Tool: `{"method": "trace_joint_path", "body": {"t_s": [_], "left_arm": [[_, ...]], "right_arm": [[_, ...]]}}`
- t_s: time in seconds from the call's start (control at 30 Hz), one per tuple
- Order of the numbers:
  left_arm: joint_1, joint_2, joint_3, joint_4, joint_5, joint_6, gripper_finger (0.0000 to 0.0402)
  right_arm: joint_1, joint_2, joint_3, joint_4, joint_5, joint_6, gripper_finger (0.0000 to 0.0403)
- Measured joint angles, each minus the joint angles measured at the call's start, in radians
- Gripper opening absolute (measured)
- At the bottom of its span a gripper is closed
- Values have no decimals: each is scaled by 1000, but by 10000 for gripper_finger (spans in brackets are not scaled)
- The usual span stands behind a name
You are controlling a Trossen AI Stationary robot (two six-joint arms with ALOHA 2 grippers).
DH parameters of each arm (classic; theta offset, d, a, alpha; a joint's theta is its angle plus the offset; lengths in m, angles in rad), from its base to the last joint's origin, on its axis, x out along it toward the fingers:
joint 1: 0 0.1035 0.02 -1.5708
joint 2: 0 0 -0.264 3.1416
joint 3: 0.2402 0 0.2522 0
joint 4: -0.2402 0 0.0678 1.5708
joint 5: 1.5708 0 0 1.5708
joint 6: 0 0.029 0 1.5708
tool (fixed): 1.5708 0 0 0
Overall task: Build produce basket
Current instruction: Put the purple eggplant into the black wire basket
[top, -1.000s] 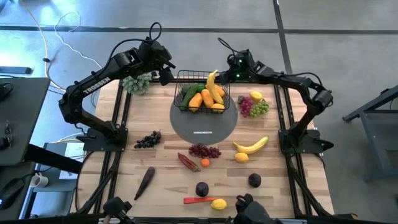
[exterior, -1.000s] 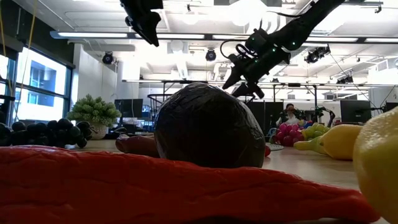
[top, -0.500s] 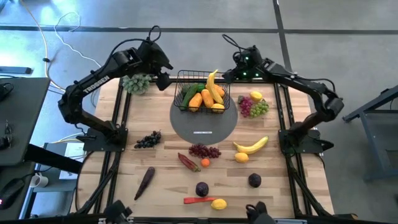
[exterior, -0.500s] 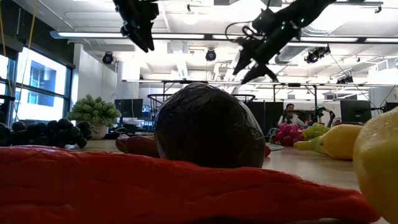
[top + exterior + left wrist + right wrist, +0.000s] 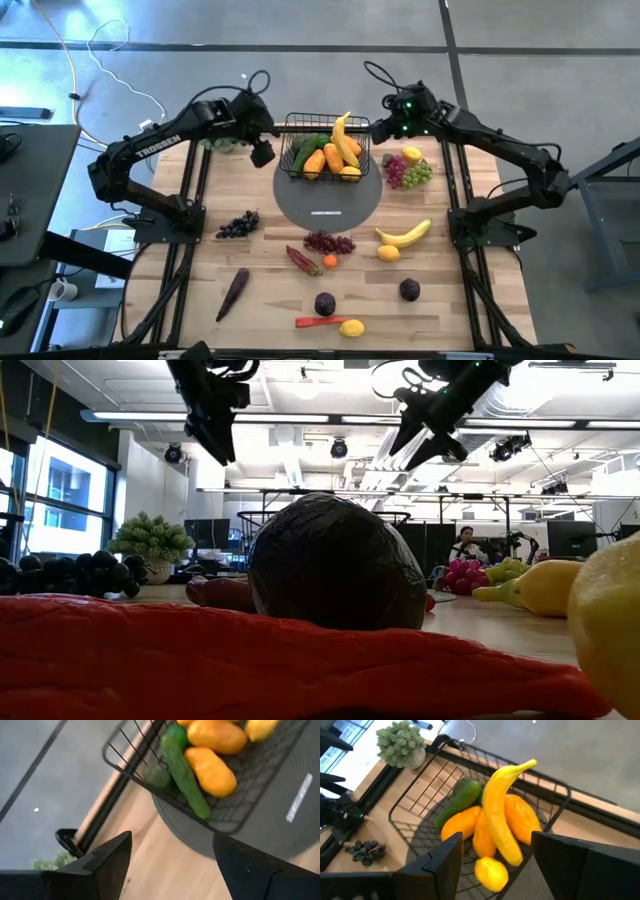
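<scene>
The black wire basket stands on a flat grey disc near the table's far edge. It holds a yellow banana, orange fruits, a cucumber and a lemon. My left gripper hangs open in the air just left of the basket. My right gripper hangs open above the basket's right end. More produce lies loose on the table: a lemon, mixed grapes, a banana and red grapes.
Nearer the front lie dark grapes, an eggplant, two plums, a red chilli and a lemon. A pale-green leafy bunch sits at the far left, partly under my left arm. Black frame rails run along both sides.
My left gripper has moved from the basket's far left corner toward the table's near edge and a little left. My right gripper has risen and drawn back toward the right, off the basket. The produce in the basket has kept still.
</scene>
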Motion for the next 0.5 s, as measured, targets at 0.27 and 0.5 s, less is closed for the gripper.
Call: {"method": "trace_joint_path", "body": {"t_s": [0.27, 0.5], "left_arm": [[-78, -18, -85, -77, 105, -26, 268], [-138, -114, -220, -84, 116, -109, 268]], "right_arm": [[91, -8, 0, -77, 40, 47, 216], [194, -8, 0, -107, 96, 102, 216]]}}
